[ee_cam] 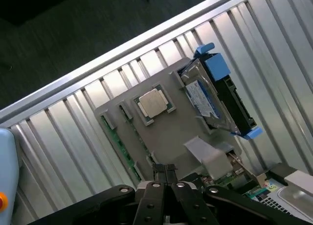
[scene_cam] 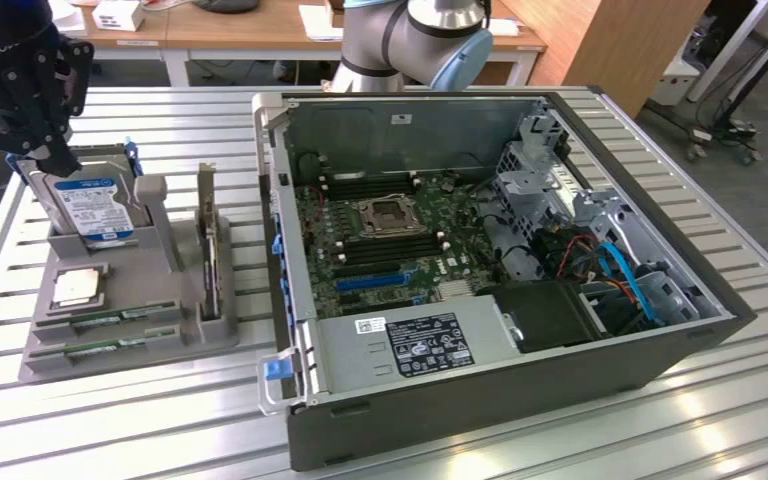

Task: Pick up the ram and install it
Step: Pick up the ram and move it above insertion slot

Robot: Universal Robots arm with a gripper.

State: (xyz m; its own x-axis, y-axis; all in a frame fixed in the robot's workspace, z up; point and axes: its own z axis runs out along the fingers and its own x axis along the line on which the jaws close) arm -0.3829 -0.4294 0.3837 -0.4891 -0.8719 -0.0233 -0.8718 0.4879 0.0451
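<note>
The claw [scene_cam: 53, 158] hangs at the upper left of the exterior view, closed on nothing. The ram [scene_cam: 115, 321] sits at lower left, slotted into the grey holder [scene_cam: 157, 285] (so it can be gripped cleanly).

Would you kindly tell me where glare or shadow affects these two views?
Exterior view: the table slats glare white near the front, the case has its near wall in shadow, and the gripper reads as a dark shape. Wrist view: the slats reflect brightly, the processor lid shines, the floor beyond is dark, and the ram is evenly lit.
</note>
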